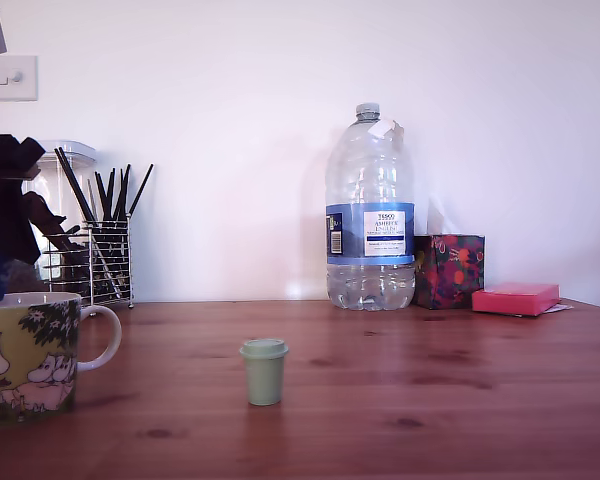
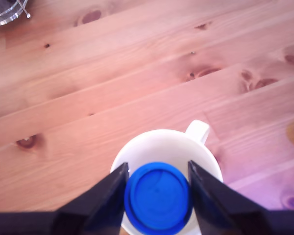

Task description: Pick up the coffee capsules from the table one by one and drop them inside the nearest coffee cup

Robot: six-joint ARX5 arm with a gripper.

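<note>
The blue capsule (image 2: pixel 158 197) is clamped between the gripper (image 2: pixel 158 193) fingers directly above the mug (image 2: pixel 137 152). 1 pale green capsule (image 1: pixel 264 371) is left upright on the table (image 1: pixel 430 400), at the exterior view's right of the mug.

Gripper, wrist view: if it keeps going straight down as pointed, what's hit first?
Probably the inside of the coffee cup: the gripper, shut on the blue capsule, hangs over its open mouth. Depth is unclear.

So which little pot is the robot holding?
The blue capsule. The gripper pinches it right above the white inside of the mug. The green capsule stands alone on the table.
</note>
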